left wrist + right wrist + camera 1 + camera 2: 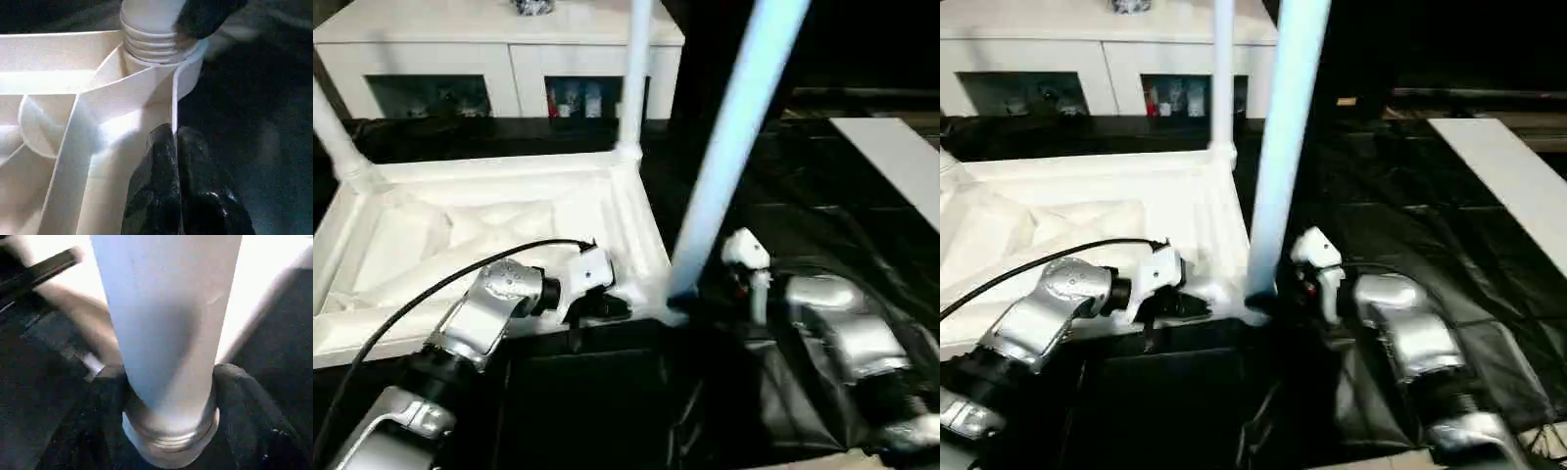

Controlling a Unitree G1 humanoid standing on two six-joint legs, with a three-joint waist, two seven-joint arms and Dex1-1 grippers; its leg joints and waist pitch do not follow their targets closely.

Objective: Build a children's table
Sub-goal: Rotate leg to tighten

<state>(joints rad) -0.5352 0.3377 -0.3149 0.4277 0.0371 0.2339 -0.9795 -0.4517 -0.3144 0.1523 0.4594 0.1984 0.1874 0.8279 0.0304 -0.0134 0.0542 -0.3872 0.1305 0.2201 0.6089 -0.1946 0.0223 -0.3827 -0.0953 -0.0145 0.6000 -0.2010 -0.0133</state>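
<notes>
White plastic rectangular tabletop (460,245) lies upside down on the black-covered surface (822,206), ribbed underside facing up. I count three long white tapered round legs standing in corner sockets: far left leg (335,132), far right leg (634,73), and the near right leg (734,147), which leans a little toward me.

My left gripper (607,304) sits at the tabletop's near right rim; in the left wrist view its black fingers (161,196) are pressed together over the thin rim wall beside the threaded socket (156,54).

My right gripper (1283,284) is at the base of the near right leg; in the right wrist view its fingers (254,406) wrap either side of the leg, clamped on it just above the threaded end.

White cabinet with glass-fronted compartments (499,59) stands behind.
</notes>
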